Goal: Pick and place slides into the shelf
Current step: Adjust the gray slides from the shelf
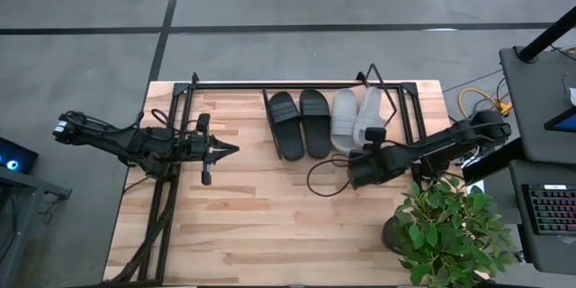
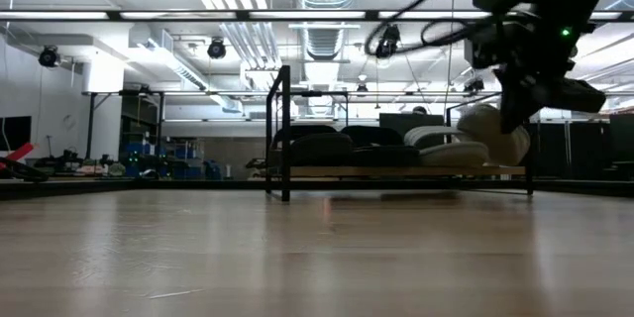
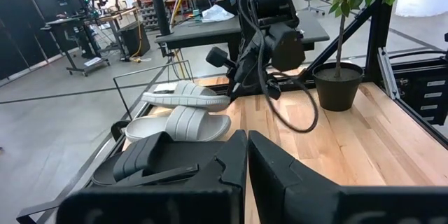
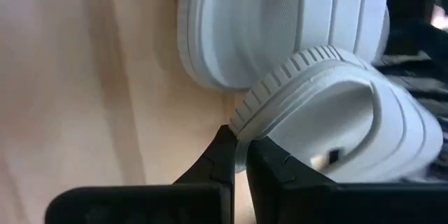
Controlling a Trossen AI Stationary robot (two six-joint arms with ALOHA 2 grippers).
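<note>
The black wire shelf (image 1: 225, 84) stands along the table's far edge. On its board lie the black pair (image 1: 301, 123) and one grey slide (image 1: 344, 119), side by side. The second grey slide (image 1: 371, 111) sits at the shelf's right end, raised over the board in the left wrist view (image 3: 185, 94) and tilted in the low view (image 2: 495, 131). My right gripper (image 1: 362, 150) is shut on its near end. My left gripper (image 1: 227, 150) hovers shut, left of the black pair. My right gripper pinches the ribbed rim of the grey slide's sole at its near end (image 4: 246, 117), only at the fingertips (image 4: 225, 155). The fingers come slanting down from the table's near right side, along the slide. The slide is lifted and tilted, partly over the other grey slide (image 4: 280, 21).
A potted plant (image 1: 450, 229) stands at the table's near right corner, close beside my right arm. A black cable loop (image 1: 324, 180) hangs from my right arm near the right gripper. The shelf's left half (image 1: 225, 117) holds the black pair. A desk with a keyboard (image 1: 549, 207) is beyond the right edge.
</note>
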